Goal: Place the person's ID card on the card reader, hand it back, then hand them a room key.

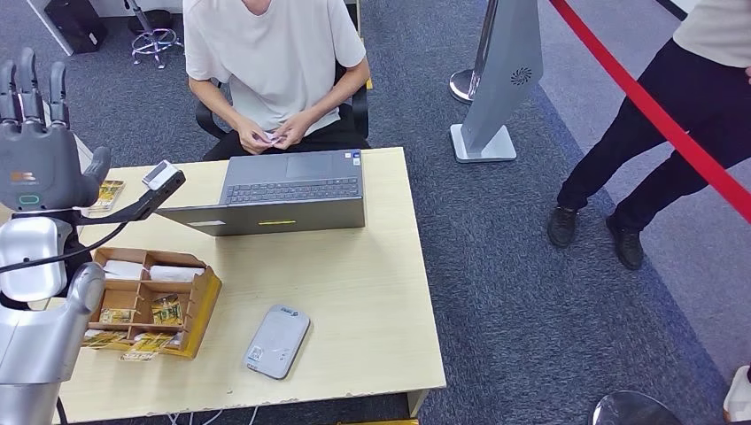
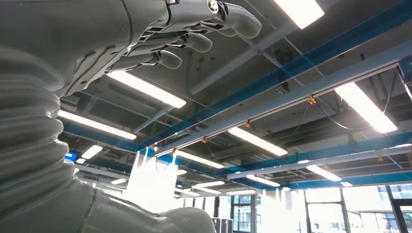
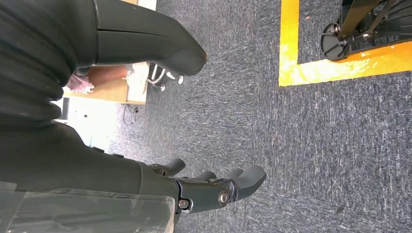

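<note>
Several cards [image 1: 133, 315] in wooden organizer [image 1: 202, 301], left robot hand [image 1: 40, 142] raised empty

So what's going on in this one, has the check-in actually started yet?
Not really. The seated person behind the laptop is fingering a small card in their own hands. The left robot hand is raised with fingers spread and holds nothing. The right robot hand hangs over the carpet, also holding nothing. The card reader lies bare on the desk, and the room keys sit in the wooden organizer.
</note>
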You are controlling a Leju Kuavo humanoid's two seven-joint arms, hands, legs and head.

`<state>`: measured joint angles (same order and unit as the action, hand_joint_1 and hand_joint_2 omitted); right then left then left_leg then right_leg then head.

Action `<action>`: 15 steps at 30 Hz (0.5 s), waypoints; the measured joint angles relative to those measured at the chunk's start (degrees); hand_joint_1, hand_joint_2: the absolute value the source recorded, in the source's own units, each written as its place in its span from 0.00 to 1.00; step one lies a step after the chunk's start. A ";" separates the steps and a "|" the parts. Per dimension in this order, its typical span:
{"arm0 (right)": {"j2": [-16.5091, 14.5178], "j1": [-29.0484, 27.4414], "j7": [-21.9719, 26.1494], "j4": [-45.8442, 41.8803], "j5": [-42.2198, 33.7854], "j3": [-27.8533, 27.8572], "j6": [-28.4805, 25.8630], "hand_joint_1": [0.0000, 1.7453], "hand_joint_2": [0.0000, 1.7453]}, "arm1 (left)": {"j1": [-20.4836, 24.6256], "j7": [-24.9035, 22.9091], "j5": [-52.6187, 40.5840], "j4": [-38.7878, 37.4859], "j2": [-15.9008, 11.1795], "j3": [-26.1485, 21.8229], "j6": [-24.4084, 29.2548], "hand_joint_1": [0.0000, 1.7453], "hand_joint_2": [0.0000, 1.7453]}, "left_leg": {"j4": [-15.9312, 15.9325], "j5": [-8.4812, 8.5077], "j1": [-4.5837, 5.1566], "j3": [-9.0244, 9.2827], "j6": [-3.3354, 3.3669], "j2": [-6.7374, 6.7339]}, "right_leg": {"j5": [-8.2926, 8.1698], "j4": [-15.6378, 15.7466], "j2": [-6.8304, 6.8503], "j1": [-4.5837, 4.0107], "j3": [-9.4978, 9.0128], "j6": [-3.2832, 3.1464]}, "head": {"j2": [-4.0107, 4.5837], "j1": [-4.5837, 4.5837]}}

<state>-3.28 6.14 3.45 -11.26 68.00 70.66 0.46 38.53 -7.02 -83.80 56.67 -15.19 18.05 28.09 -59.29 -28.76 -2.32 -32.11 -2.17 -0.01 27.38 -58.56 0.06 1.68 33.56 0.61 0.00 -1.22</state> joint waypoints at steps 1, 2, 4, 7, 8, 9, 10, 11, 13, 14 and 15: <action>0.00 0.00 0.00 0.00 0.00 0.00 0.00 0.00 1.00 | 0.00 0.00 0.00 0.00 0.00 0.00 0.00 0.00 1.00 | 0.00 0.00 0.00 0.00 0.00 0.00 | 0.00 0.00 0.00 0.00 0.00 0.00 | 0.00 0.00; 0.00 0.00 0.00 0.00 0.00 0.00 0.00 0.00 1.00 | 0.00 0.00 0.00 0.01 0.00 0.00 0.00 0.00 1.00 | 0.00 0.00 0.00 0.00 0.00 0.00 | 0.00 0.00 0.00 0.00 0.00 0.00 | 0.00 0.00; 0.00 0.00 0.00 0.00 0.00 0.00 0.00 0.00 1.00 | -0.01 0.00 0.00 0.02 -0.01 0.00 0.00 0.00 1.00 | 0.00 0.00 0.00 0.00 0.00 0.00 | 0.00 0.00 0.00 0.00 0.00 0.00 | 0.01 0.00; 0.00 0.00 0.00 0.00 0.00 0.00 -0.01 0.00 1.00 | -0.04 0.00 0.00 0.06 -0.01 0.00 0.00 0.00 1.00 | 0.00 0.00 0.00 0.00 0.00 0.00 | 0.00 0.00 0.00 0.00 0.00 0.00 | 0.01 0.00; 0.00 0.00 0.00 0.00 0.00 0.00 -0.01 0.00 1.00 | -0.04 0.00 0.00 0.06 -0.01 -0.01 0.00 0.00 1.00 | 0.00 0.00 0.00 0.00 0.00 0.00 | 0.00 0.00 0.00 0.00 0.00 0.00 | 0.01 0.00; 0.00 0.00 0.00 0.00 0.00 0.00 -0.01 0.00 1.00 | -0.06 0.00 0.00 0.07 0.00 -0.01 0.00 0.00 1.00 | 0.00 0.00 0.00 0.00 0.00 0.00 | 0.00 0.00 0.00 0.00 0.00 0.00 | 0.01 0.00; 0.00 0.00 0.00 0.00 0.00 0.00 -0.01 0.00 1.00 | -0.09 0.00 0.00 0.09 0.00 -0.02 0.00 0.00 1.00 | 0.00 0.00 0.00 0.00 0.00 0.00 | 0.00 0.00 0.00 0.00 0.00 0.00 | 0.00 0.00; 0.00 0.00 0.00 0.00 0.00 0.00 -0.01 0.00 1.00 | -0.12 0.00 0.00 0.12 0.00 -0.02 0.00 0.00 1.00 | 0.00 0.00 0.00 0.00 0.00 0.00 | 0.00 0.00 0.00 0.00 0.00 0.00 | 0.00 0.00; 0.00 -0.06 -0.08 0.00 -0.70 0.08 -0.16 0.00 1.00 | -2.92 0.63 0.45 3.04 -0.02 -0.15 -0.36 0.00 1.00 | 0.00 -0.02 0.01 0.01 0.00 -0.02 | 0.01 0.00 -0.03 0.02 0.00 0.01 | 0.01 0.01; 0.00 -0.14 -0.17 0.00 -1.39 0.19 -0.34 0.00 1.00 | -6.30 1.14 0.82 6.45 -0.05 -0.23 -0.61 0.00 1.00 | 0.01 -0.05 0.03 0.01 0.01 -0.04 | 0.02 0.01 -0.06 0.03 0.01 0.02 | 0.01 -0.02; 0.00 -0.23 -0.26 0.00 -2.16 0.34 -0.54 0.00 1.00 | -10.25 1.67 1.20 10.37 -0.08 -0.31 -0.79 0.00 1.00 | 0.02 -0.08 0.04 0.01 0.03 -0.07 | 0.04 0.02 -0.09 0.05 0.02 0.03 | 0.01 -0.04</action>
<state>-3.28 5.91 3.19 -11.26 65.84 71.00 -0.08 28.28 -5.35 -82.60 67.05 -15.27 17.74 27.29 -59.27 -28.84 -2.28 -32.10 -2.14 -0.08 27.42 -58.55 -0.02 1.73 33.58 0.64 0.01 -1.26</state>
